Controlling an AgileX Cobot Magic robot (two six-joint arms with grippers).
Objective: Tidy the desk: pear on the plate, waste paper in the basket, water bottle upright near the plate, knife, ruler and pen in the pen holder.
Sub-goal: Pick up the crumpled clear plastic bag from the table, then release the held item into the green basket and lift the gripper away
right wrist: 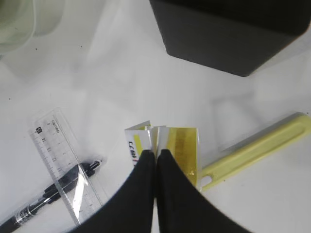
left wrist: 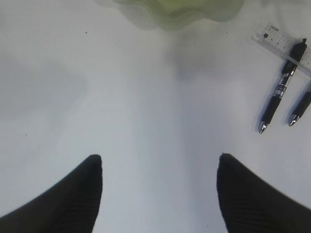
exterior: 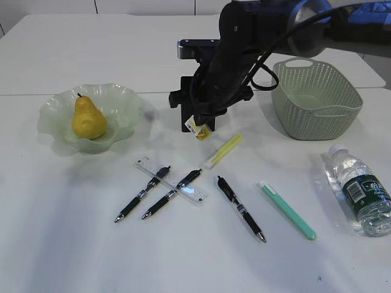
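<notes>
While the right gripper (right wrist: 156, 154) is pinching a folded yellow-and-white waste paper (right wrist: 163, 145) just above the desk near the pen holder (right wrist: 228, 34), it's looking light and flimsy, so that fold seems the spot. Left gripper (left wrist: 160, 167) is hanging spread, empty.

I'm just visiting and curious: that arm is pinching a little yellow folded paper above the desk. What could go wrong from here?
The right gripper pinches only an edge of the waste paper, so it might slip before reaching the basket. The arm hangs close to the pen holder and could knock it. The water bottle lies on its side near the table edge; a bump might roll it off.
</notes>
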